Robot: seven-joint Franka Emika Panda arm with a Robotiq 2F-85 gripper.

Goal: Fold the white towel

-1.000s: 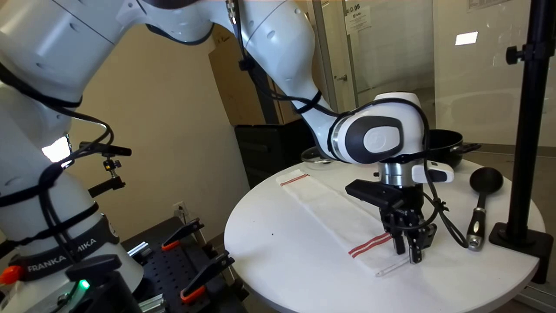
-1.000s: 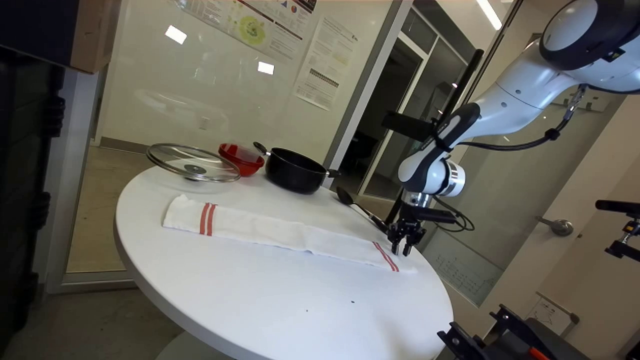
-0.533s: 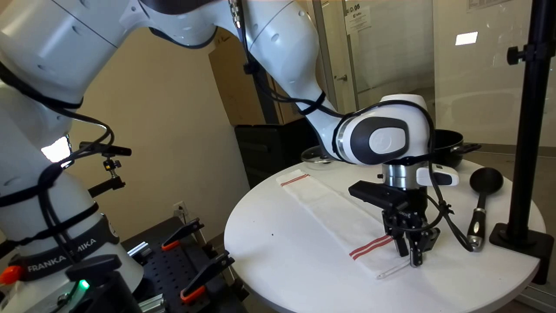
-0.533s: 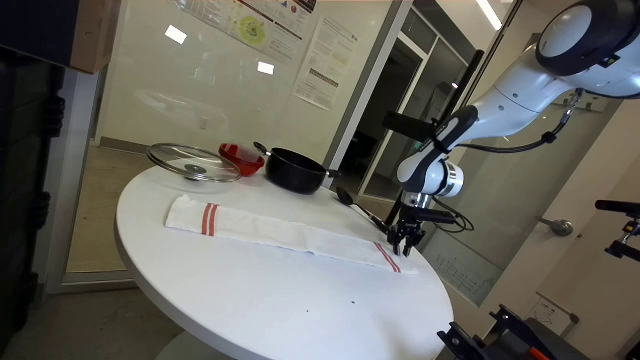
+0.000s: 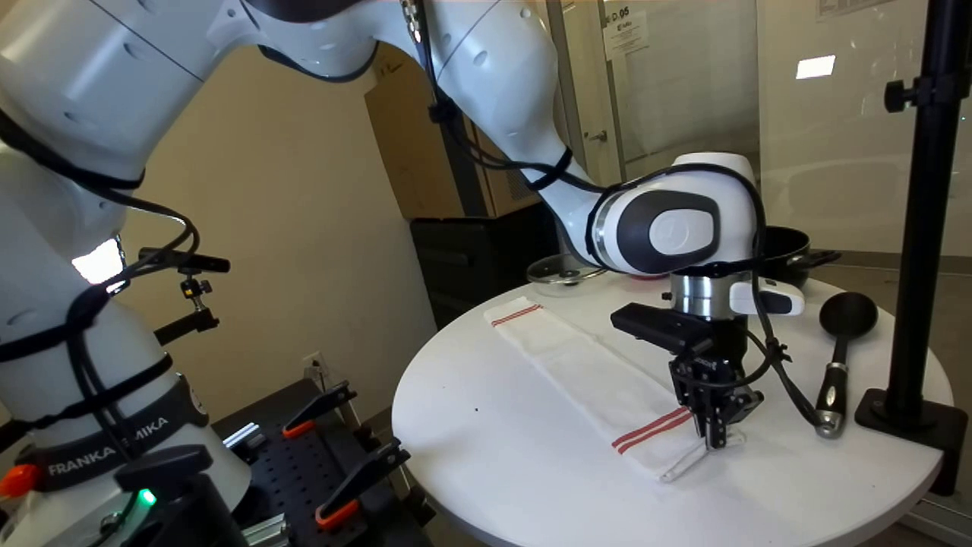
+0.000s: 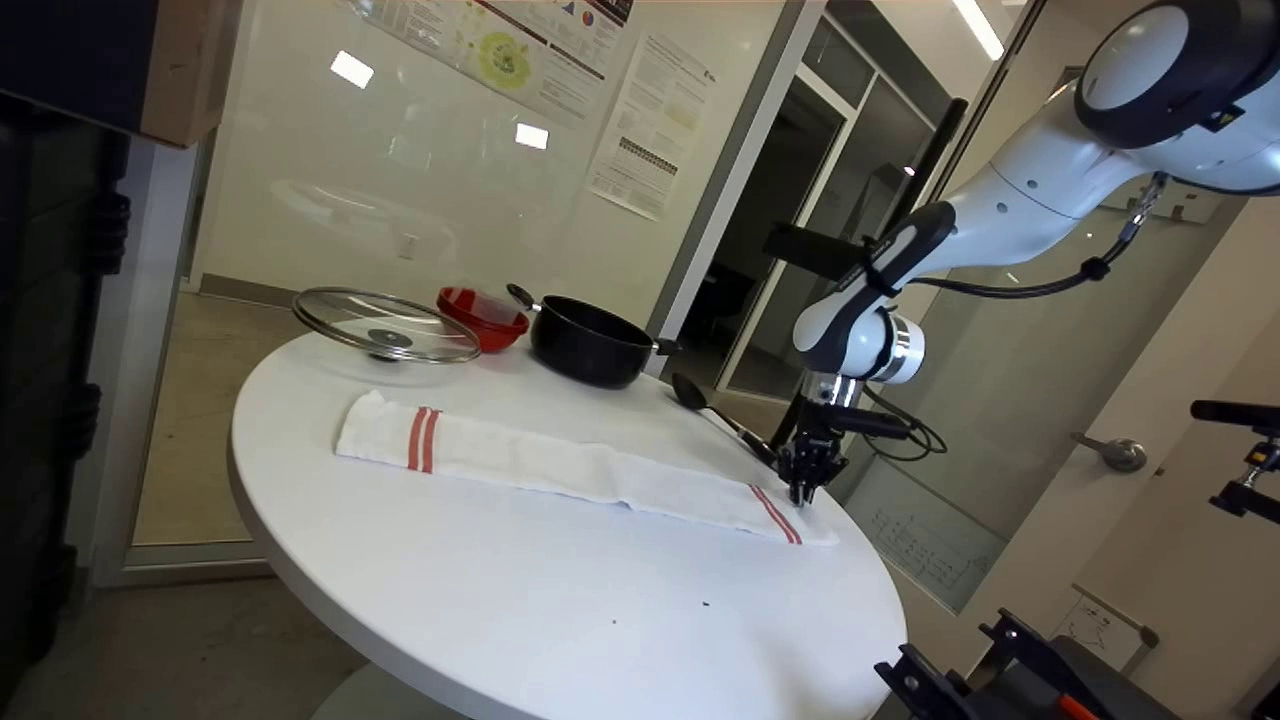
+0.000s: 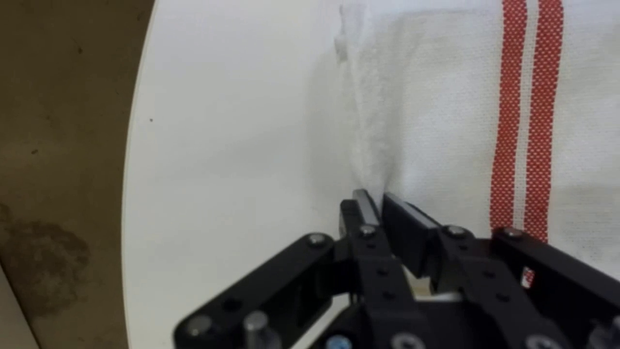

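Note:
The white towel (image 5: 585, 368) with red stripe pairs near both ends lies as a long narrow strip on the round white table. It shows in full in an exterior view (image 6: 540, 465). My gripper (image 5: 711, 443) is at the towel's short end, beyond the stripes. In the wrist view my gripper (image 7: 375, 201) has its fingertips nearly together, with the edge of the towel (image 7: 445, 106) pinched between them. The edge rises in a small ridge toward the fingertips. The gripper points down, close to the tabletop, and also shows in an exterior view (image 6: 800, 498).
A black ladle (image 5: 839, 357) and a black stand post (image 5: 911, 304) are beside the arm. A black pot (image 6: 590, 345), a red bowl (image 6: 485, 318) and a glass lid (image 6: 385, 328) stand at the table's back. The table edge (image 7: 128, 160) is close to the gripper.
The gripper's fingers were apart and have closed on the towel's end. The pinched edge is raised slightly. The arm sank a little, then rose slightly. The towel shifted slightly toward the gripper.

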